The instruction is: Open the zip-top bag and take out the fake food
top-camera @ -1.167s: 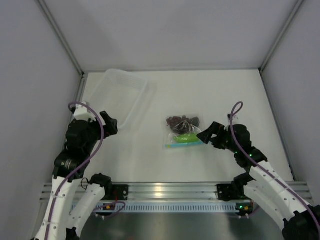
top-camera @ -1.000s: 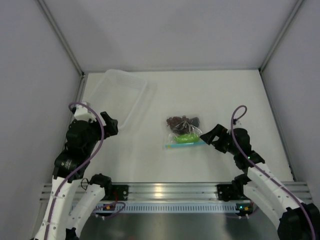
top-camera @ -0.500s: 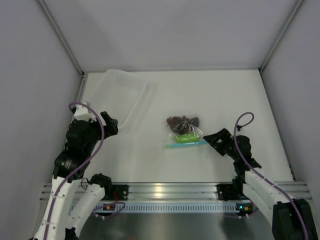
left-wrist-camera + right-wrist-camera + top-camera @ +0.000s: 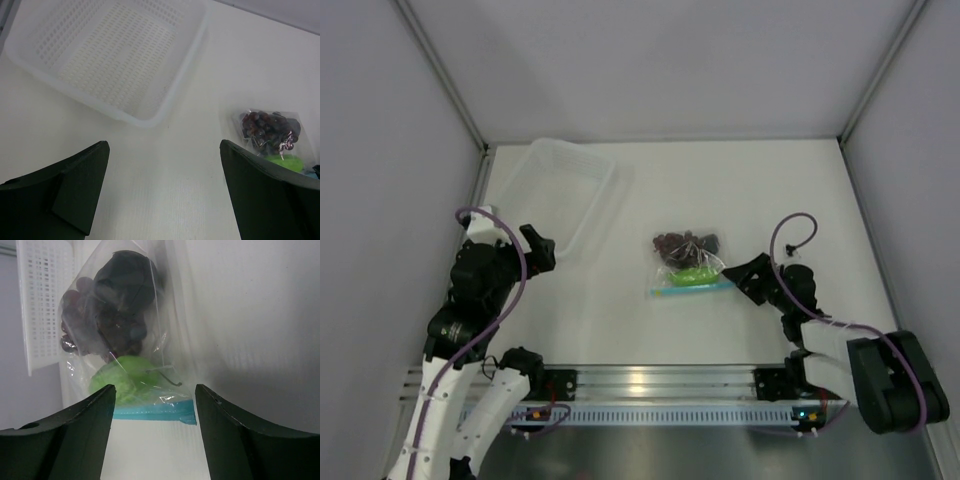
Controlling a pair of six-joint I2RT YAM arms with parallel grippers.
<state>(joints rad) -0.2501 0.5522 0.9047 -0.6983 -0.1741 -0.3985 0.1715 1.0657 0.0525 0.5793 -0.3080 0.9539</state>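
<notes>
The clear zip-top bag (image 4: 686, 265) lies flat mid-table, its light blue zip strip (image 4: 692, 288) along the near edge. Inside show a dark red-purple grape bunch (image 4: 672, 243), a bright green piece (image 4: 695, 274) and a dark lump (image 4: 710, 241). In the right wrist view the bag (image 4: 170, 315) lies just ahead of my open, empty right gripper (image 4: 154, 392), with the strip (image 4: 152, 411) between the fingertips' line, the green piece (image 4: 122, 377) and dark pieces (image 4: 122, 300) beyond. My right gripper (image 4: 742, 272) sits low just right of the bag. My left gripper (image 4: 542, 250) is open and empty; its view shows the bag (image 4: 272, 137) far right.
A translucent perforated tub (image 4: 560, 195) stands at the back left, also in the left wrist view (image 4: 112, 55) and at the right wrist view's left edge (image 4: 42, 300). Grey walls enclose the table; a metal rail (image 4: 650, 380) runs along the near edge.
My right arm has drawn back toward its base and dropped low, the gripper shifting slightly right and nearer while still facing the bag. The bag and left arm have not moved.
</notes>
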